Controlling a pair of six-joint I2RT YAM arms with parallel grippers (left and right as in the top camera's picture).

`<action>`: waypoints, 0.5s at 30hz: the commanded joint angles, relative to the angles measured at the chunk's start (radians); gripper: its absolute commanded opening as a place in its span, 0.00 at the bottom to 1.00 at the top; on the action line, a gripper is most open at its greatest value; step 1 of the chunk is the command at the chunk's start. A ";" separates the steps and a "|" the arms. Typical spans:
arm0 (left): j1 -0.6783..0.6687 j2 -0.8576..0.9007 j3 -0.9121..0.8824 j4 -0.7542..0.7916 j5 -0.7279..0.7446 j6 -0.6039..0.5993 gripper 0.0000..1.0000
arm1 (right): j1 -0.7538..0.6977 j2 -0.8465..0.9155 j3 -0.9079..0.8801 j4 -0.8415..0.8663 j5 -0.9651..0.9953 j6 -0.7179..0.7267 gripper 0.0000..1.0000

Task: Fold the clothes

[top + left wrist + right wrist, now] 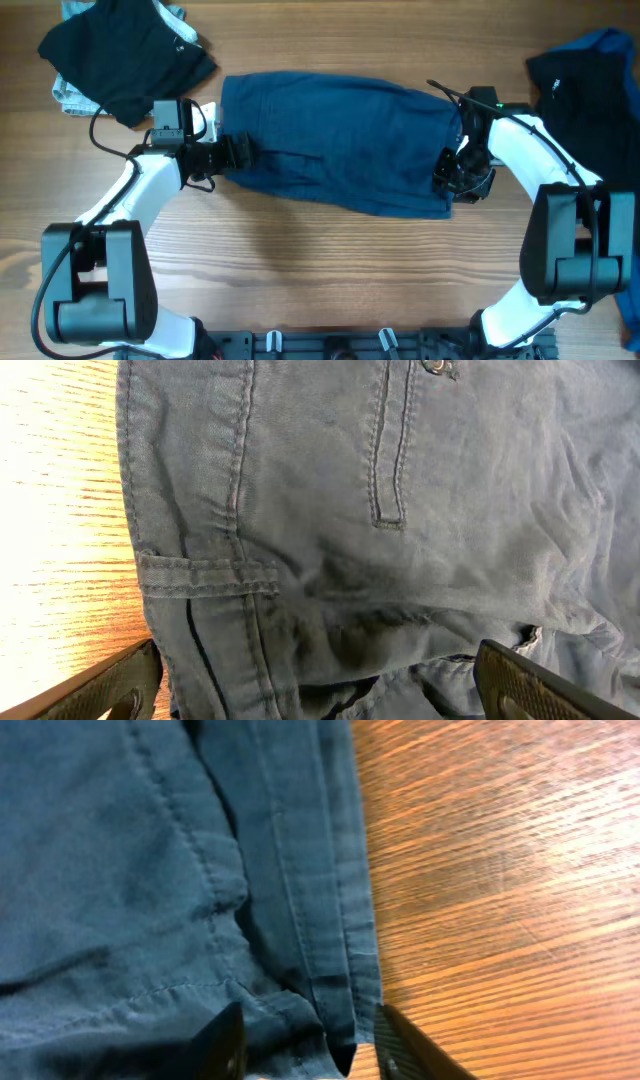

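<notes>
Left gripper stands spread to its widest at the left end of the navy garment, holding nothing. In its wrist view the two fingers sit at the lower corners with the waistband cloth and a belt loop lying slack between and beyond them. Behind it, at the far left of the table, lies a black heap of other clothes, apart from the piece in hand. The navy garment lies flat across the middle of the table with its long axis running left to right, so each arm has one short end directly before it and neither is nearer to the whole. At the right end, the right gripper straddles the hem at the near corner with its jaws at a middling gap. The hem fills that gap, but whether they pinch it or merely flank it I cannot tell. A black and bright blue heap waits at the far right. Any fold, I judge, would carry one short end along that axis towards the other.
</notes>
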 commanded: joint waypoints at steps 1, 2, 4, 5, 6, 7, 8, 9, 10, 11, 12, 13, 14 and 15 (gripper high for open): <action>-0.005 0.011 0.011 0.005 0.005 -0.006 1.00 | 0.000 0.019 0.019 0.004 -0.047 -0.045 0.46; -0.005 0.011 0.011 0.005 0.005 -0.006 1.00 | 0.001 0.019 0.017 0.007 -0.069 -0.056 0.46; -0.005 0.011 0.011 0.005 0.005 -0.006 1.00 | 0.004 0.019 0.013 0.012 -0.097 -0.089 0.46; -0.005 0.011 0.011 0.005 0.005 -0.006 1.00 | 0.009 0.019 0.006 0.019 -0.100 -0.087 0.45; -0.005 0.011 0.011 0.004 0.005 -0.006 1.00 | 0.010 0.019 0.006 0.019 -0.100 -0.087 0.45; -0.005 0.011 0.011 0.004 0.005 -0.006 1.00 | 0.013 0.019 0.006 0.018 -0.107 -0.092 0.45; -0.005 0.011 0.011 0.005 0.005 -0.006 1.00 | 0.016 0.019 0.006 0.017 -0.108 -0.094 0.46; -0.005 0.011 0.011 0.005 0.006 -0.006 1.00 | 0.020 0.019 0.006 0.015 -0.106 -0.094 0.47; -0.005 0.011 0.011 0.004 0.006 -0.006 1.00 | 0.022 0.019 0.006 0.015 -0.106 -0.093 0.47; -0.005 0.011 0.011 0.004 0.006 -0.006 1.00 | 0.023 0.019 0.004 0.016 -0.107 -0.093 0.47; -0.005 0.011 0.011 0.004 0.006 -0.006 1.00 | 0.023 0.019 0.002 0.021 -0.107 -0.092 0.47; -0.005 0.011 0.011 0.004 0.006 -0.006 1.00 | 0.023 0.019 -0.002 0.024 -0.107 -0.090 0.47; -0.005 0.011 0.011 0.004 0.006 -0.006 1.00 | 0.023 0.019 -0.010 0.034 -0.107 -0.089 0.46; -0.005 0.011 0.011 0.004 0.006 -0.006 1.00 | 0.023 0.019 -0.015 0.037 -0.107 -0.084 0.46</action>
